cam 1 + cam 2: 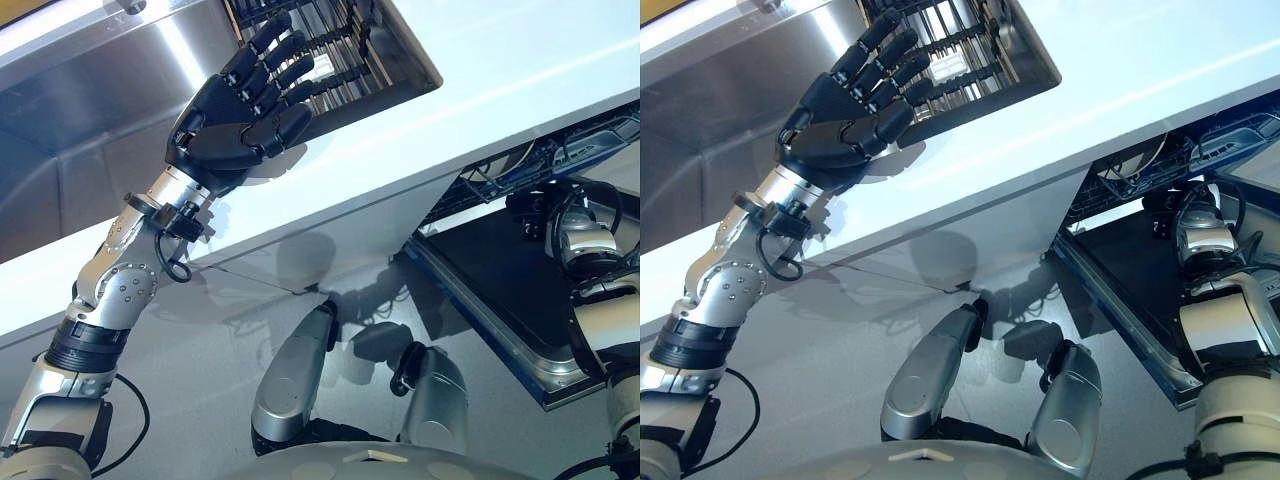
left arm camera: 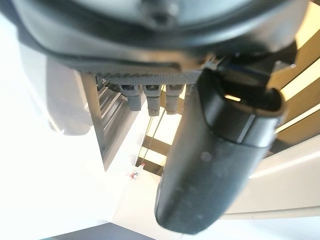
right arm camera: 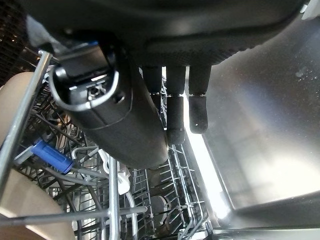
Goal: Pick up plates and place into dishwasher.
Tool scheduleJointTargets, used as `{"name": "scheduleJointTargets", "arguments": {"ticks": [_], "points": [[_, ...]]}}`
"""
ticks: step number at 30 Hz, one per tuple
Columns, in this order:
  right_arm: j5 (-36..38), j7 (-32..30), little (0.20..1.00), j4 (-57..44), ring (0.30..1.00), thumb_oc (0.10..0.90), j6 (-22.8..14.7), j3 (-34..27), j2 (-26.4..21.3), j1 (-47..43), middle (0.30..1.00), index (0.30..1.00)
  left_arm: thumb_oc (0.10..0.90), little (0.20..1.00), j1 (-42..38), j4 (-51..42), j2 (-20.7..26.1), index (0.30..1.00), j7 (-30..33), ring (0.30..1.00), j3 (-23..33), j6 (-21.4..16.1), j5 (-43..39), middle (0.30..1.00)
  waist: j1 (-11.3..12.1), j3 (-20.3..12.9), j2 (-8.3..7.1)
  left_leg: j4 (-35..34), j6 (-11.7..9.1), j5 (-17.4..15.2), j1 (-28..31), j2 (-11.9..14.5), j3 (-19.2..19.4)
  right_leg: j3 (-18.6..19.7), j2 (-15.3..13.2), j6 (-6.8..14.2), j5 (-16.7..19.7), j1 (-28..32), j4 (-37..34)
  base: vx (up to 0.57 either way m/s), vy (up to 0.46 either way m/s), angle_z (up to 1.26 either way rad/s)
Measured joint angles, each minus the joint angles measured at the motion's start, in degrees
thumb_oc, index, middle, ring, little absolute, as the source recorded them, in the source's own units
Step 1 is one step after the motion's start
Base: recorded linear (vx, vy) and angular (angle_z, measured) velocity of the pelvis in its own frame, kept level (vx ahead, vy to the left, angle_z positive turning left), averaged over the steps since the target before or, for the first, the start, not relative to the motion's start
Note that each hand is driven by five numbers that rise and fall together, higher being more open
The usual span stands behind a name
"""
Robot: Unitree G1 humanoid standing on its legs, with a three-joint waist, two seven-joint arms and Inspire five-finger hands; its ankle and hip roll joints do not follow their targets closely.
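- Left hand is raised over the white counter, fingers spread and nearly straight, holding nothing; its fingertips reach toward the dark dish rack just beyond them.
- Steel sink lies beside that hand, on its little-finger side.
- Right hand hangs inside the dishwasher, fingers hanging loosely straight, nothing in their grasp.
- Wire rack of the dishwasher sits just past the right fingertips.
- Plate, beige, stands on edge in that rack beside the right thumb, touching the wires; its face seems turned toward the hand, though how far it tilts I cannot tell.
- Dishwasher door lies open, below the right wrist.
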Motion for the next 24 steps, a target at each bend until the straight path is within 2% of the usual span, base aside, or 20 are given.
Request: {"name": "scheduleJointTargets", "arguments": {"ticks": [5,9,11,24], "points": [[0.07,0.0,0.2,0.0,0.3,0.1,-0.68,0.06,0.0,0.12,0.3,0.3,0.8,0.9,0.11,0.1,0.09,0.9,-0.65,0.9,0.18,-0.08,-0.02,0.9,-0.13,0.0,0.0,0.06,0.02,-0.02,-0.09,-0.01,0.0,0.03,-0.03,-0.02,-0.03,-0.09,-0.12,-0.03,0.011,0.0],[0.99,-1.14,0.2,-1.4,0.3,0.1,-4.9,-0.06,0.0,2.84,0.3,0.3,0.8,0.9,0.46,0.25,0.1,0.9,-1.75,0.9,0.29,-1.0,-0.02,0.9,-0.17,0.01,-0.02,0.34,0.09,-0.21,-0.05,0.04,0.14,0.17,0.01,0.07,0.03,-0.08,-0.28,0.0,0.007,-0.01],[0.98,-1.35,0.2,-1.93,0.3,0.1,-5.8,-0.06,0.0,3.43,0.3,0.3,0.8,0.9,0.97,0.18,0.12,0.9,-2.38,0.9,0.68,-1.0,-0.02,0.9,-0.19,0.02,-0.04,0.46,0.23,-0.42,0.04,0.14,0.48,0.5,0.07,0.09,0.04,-0.06,-0.29,0.01,0.043,-0.08],[3.5,-1.33,0.2,-2.04,0.3,0.1,-6.88,-0.41,0.01,5.88,0.3,0.3,0.8,0.9,2.84,-0.53,-0.02,0.9,-3.52,0.9,0.4,-0.15,0.01,0.9,-0.26,0.22,-0.36,1.42,1.22,-2.06,2.39,-0.17,1.73,1.72,-0.16,0.1,0.06,2.18,0.09,0.03,0.037,-0.02]]}}
